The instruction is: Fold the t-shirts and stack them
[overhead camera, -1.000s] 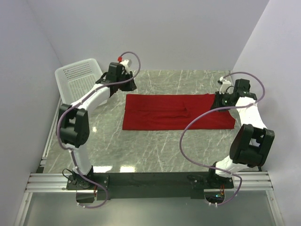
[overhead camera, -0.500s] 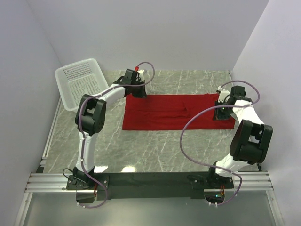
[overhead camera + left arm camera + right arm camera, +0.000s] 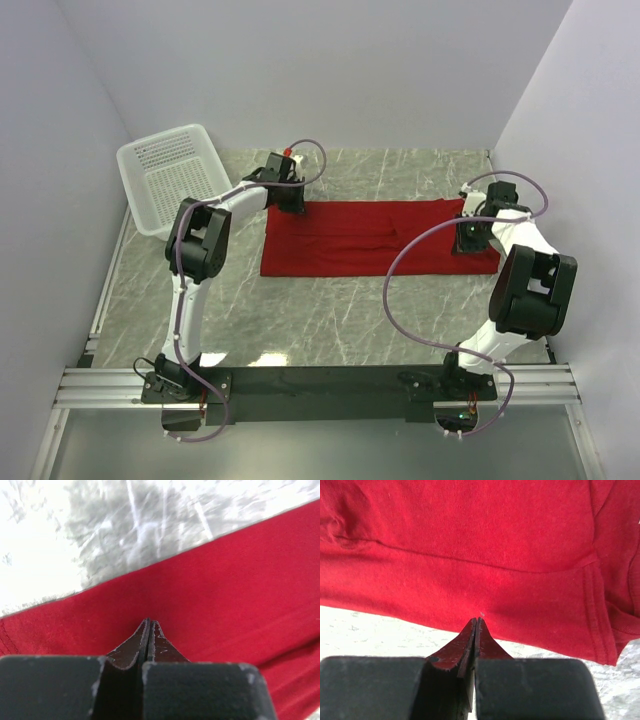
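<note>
One red t-shirt [image 3: 370, 240] lies flat on the marble table, folded into a long strip running left to right. My left gripper [image 3: 287, 196] is at its far left corner; in the left wrist view its jaws [image 3: 149, 622] are shut, nothing shows between them, and the tips sit over red fabric [image 3: 225, 580] near the shirt's edge. My right gripper [image 3: 468, 236] is over the shirt's right end; in the right wrist view its jaws [image 3: 476, 621] are shut with nothing between them, tips at the edge of the fabric [image 3: 470, 540]. The neck label is not in view.
A white mesh basket [image 3: 170, 175] leans against the left wall at the back left. Walls close in the table [image 3: 330, 320] on the left, back and right. Purple cables loop above both arms.
My left arm has come down to the shirt's far left corner. My right gripper has shifted a little along the shirt's right end. The shirt lies as before.
</note>
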